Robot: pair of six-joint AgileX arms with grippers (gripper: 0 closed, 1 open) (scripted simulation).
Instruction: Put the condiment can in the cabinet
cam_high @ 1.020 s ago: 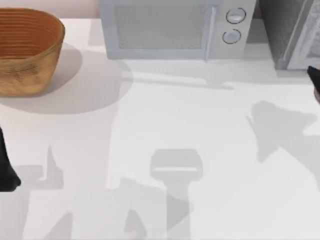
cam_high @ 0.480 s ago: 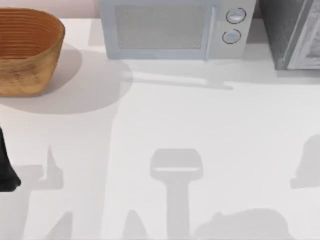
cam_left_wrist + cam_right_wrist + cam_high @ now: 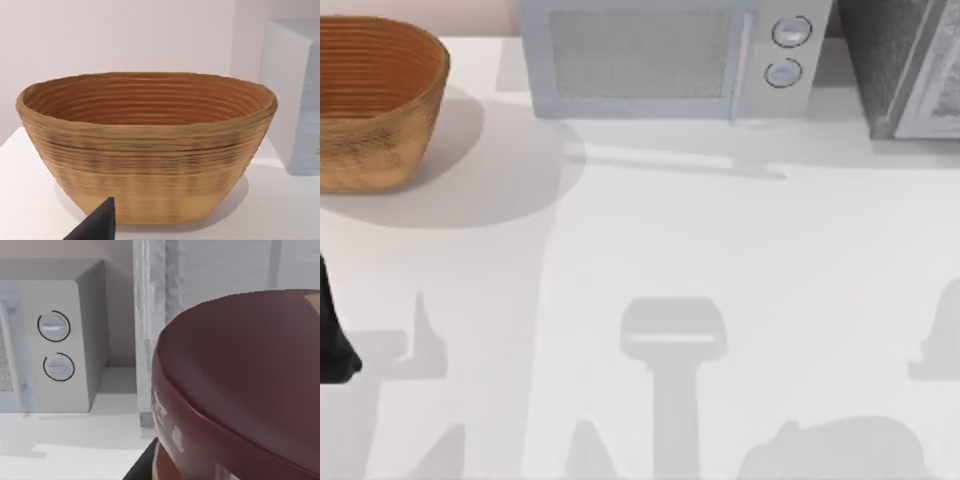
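Observation:
The condiment can's dark maroon-brown lid sits very close to the camera in the right wrist view, with a strip of red label under it. My right gripper is shut on the can, and a dark bit of it shows beside the can. Just beyond stands the cabinet, a speckled grey unit with a pale door frame. From above, the cabinet is at the table's far right corner. My left arm is parked at the left edge, and its gripper faces the basket.
A woven brown basket stands at the far left; the left wrist view shows the basket close up. A light grey microwave with two round knobs is at the back middle, and this microwave stands left of the cabinet.
The dark part of my right arm at the top view's right edge has gone out of that view. Its shadow has shifted to the table's lower right. The left arm is still.

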